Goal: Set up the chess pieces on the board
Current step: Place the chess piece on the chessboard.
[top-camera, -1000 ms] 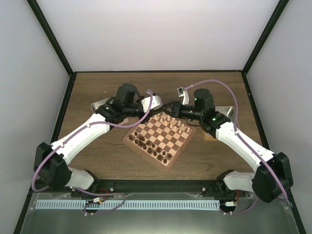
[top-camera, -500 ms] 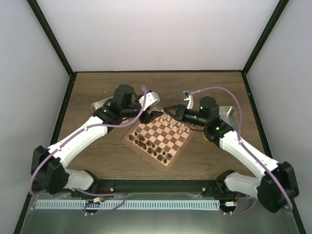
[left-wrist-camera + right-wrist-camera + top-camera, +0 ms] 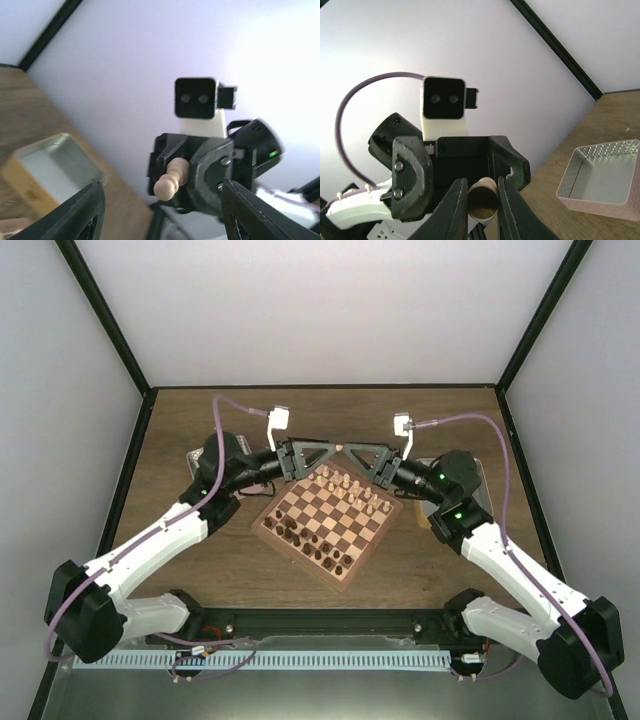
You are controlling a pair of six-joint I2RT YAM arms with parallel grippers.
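We note a brown wooden table [image 3: 200, 560] with the board [image 3: 337, 512] lying at its centre, set cornerwise to the table's edges. A left tray [image 3: 600, 205] and a right tray [image 3: 45, 145] flank it, both grey inside and both apart from the board.

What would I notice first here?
The left gripper and right gripper meet tip to tip in the air above the far corner of the board. The right one pinches a pale chess piece, and the left one gapes open facing it.
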